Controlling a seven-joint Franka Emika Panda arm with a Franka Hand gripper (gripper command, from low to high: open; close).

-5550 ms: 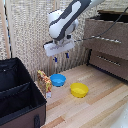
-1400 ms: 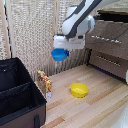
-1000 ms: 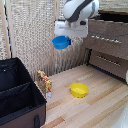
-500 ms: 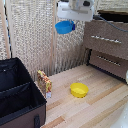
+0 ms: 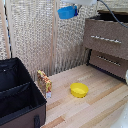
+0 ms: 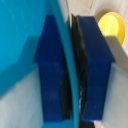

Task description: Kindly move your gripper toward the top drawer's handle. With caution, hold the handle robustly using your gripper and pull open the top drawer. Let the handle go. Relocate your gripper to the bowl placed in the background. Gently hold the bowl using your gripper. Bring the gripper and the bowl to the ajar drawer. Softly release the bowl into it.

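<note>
One bowl (image 5: 67, 12) is pinched by its rim between closed gripper (image 6: 71, 75) pads, carried high; lowering into top drawer (image 5: 106, 36) is needed next.

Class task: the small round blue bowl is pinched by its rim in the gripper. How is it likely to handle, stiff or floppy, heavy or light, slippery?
The small round blue bowl looks stiff: its thin rim keeps its curve between the gripper pads. It is probably light, since a pinch on one edge carries it. Its smooth surface may be slippery, so it could swivel in that grip.
</note>
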